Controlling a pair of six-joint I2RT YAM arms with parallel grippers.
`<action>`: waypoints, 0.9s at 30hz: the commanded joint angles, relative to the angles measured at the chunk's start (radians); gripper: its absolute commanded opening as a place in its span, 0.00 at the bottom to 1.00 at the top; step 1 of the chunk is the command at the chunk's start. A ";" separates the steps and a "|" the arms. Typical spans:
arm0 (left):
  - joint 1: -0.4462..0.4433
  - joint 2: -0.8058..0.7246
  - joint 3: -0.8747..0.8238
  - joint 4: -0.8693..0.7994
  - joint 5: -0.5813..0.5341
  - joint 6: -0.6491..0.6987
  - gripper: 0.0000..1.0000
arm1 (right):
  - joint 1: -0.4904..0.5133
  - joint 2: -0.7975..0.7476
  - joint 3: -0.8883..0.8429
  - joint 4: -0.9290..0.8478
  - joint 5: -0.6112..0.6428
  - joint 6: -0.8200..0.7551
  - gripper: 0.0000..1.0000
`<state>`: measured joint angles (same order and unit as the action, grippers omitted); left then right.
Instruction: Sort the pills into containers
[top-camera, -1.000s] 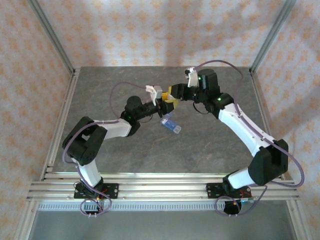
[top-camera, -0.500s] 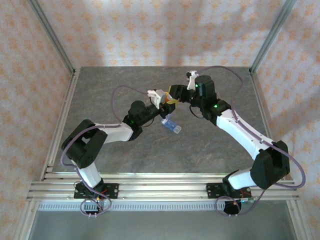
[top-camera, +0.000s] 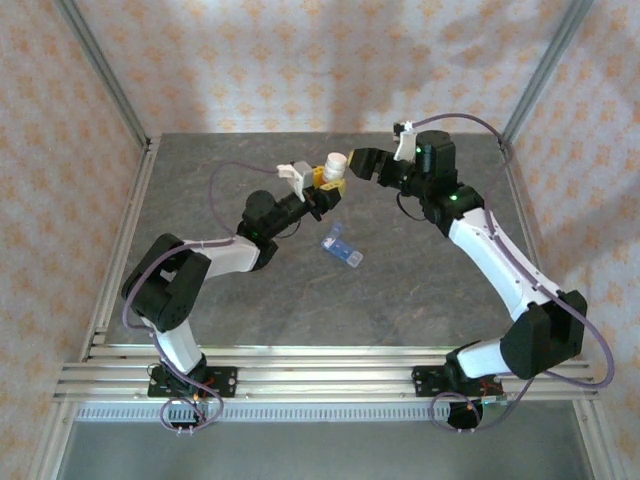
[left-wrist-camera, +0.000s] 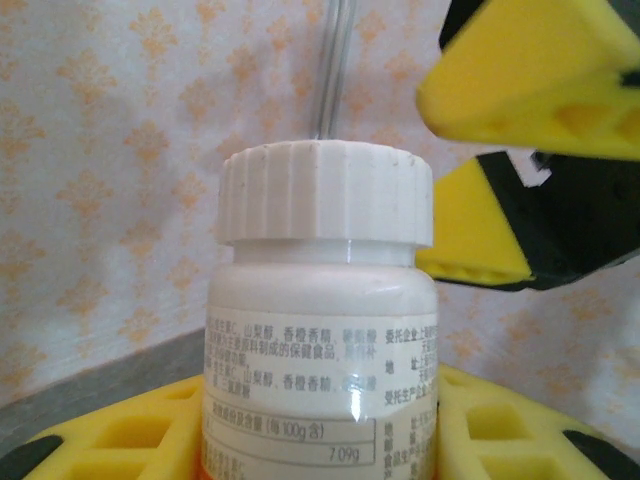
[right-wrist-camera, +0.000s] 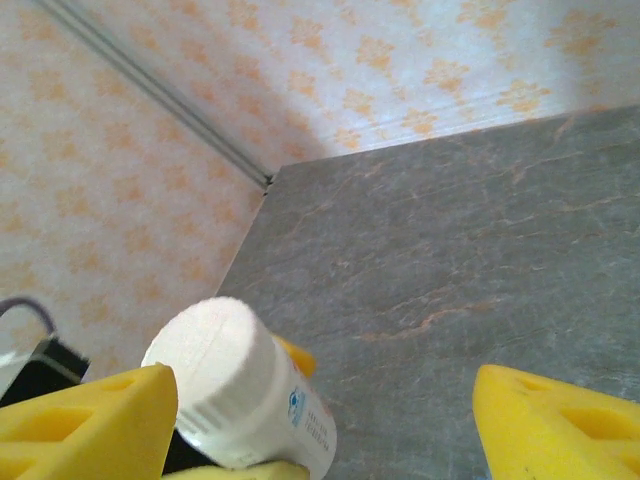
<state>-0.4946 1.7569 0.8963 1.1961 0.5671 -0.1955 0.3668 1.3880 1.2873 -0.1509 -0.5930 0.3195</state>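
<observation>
A white-capped pill bottle (top-camera: 333, 168) stands upright in my left gripper (top-camera: 322, 186), which is shut on its body. In the left wrist view the bottle (left-wrist-camera: 322, 310) sits between my yellow fingers (left-wrist-camera: 120, 440). My right gripper (top-camera: 362, 162) hovers just right of the cap, open, and holds nothing. In the right wrist view the cap (right-wrist-camera: 215, 365) lies close to my right gripper's left finger (right-wrist-camera: 90, 425), with a wide gap to the other. The light-blue pill box (top-camera: 342, 250) lies on the table in front of both grippers. No loose pills show.
The grey stone-patterned table (top-camera: 420, 280) is fenced by metal posts (top-camera: 105, 85) and patterned walls. Both arms arch toward the far middle of the table, with cables looping above them.
The two grippers met at the bottle a second ago. My right gripper has since drawn back to the right. My left gripper has carried the bottle up and farther away, its cap now exposed.
</observation>
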 joint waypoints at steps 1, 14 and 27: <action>0.016 0.024 0.061 0.068 0.176 -0.114 0.00 | -0.020 -0.009 0.059 -0.028 -0.175 -0.098 0.77; 0.034 0.078 0.151 0.078 0.391 -0.321 0.00 | -0.022 0.090 0.213 -0.152 -0.276 -0.194 0.75; 0.034 0.078 0.171 0.077 0.409 -0.334 0.00 | -0.022 0.118 0.195 -0.161 -0.258 -0.195 0.62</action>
<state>-0.4664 1.8336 1.0336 1.2133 0.9440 -0.5205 0.3458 1.5105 1.4727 -0.3222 -0.8391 0.1326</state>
